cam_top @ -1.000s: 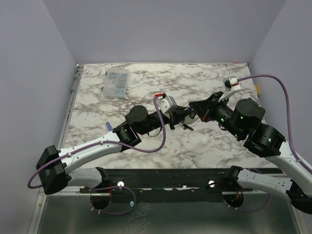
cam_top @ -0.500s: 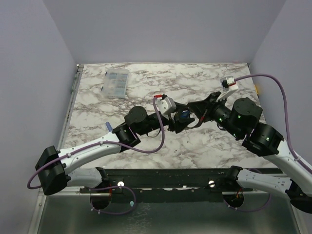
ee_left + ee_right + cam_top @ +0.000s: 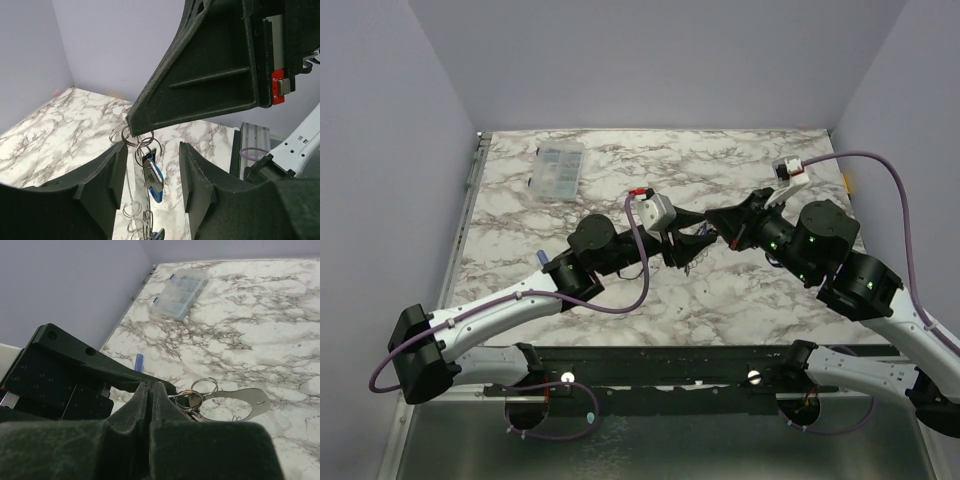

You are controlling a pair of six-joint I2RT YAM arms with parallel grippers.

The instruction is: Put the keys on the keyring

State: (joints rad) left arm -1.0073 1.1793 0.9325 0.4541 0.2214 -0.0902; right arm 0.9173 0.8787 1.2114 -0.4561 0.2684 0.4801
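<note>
- My right end effector point(image 3: 150, 387) is clenched: its two fingers are pressed together and pinch the keyring point(image 3: 124, 135) at their very tip.
- The keyring is in the air above the marble bench point(image 3: 620, 170), and it sticks out just in front of the right end effector.
- A second ring point(image 3: 148, 149) is linked just below the right end effector, and a key with a blue head point(image 3: 155, 179) hangs from this ring.
- My left end effector point(image 3: 151, 146) is released. It sits directly under the right end effector with its fingers point(image 3: 100, 185) apart, and the key hangs in the gap between them, touching neither as far as I can see.
- In the right wrist view, a flat silver piece point(image 3: 241, 397) with small holes reaches out from the rings, away from the right end effector. I cannot tell what it is.
- Further below the right end effector, under the hanging key, more small rings point(image 3: 132, 210) and another blue head point(image 3: 159, 234) show. I cannot tell if they hang or lie on the bench.
- A small blue object point(image 3: 139, 361) lies on the bench in front of the clear compartment box point(image 3: 557, 168).
- This box is well apart from the right end effector, far to its left.
</note>
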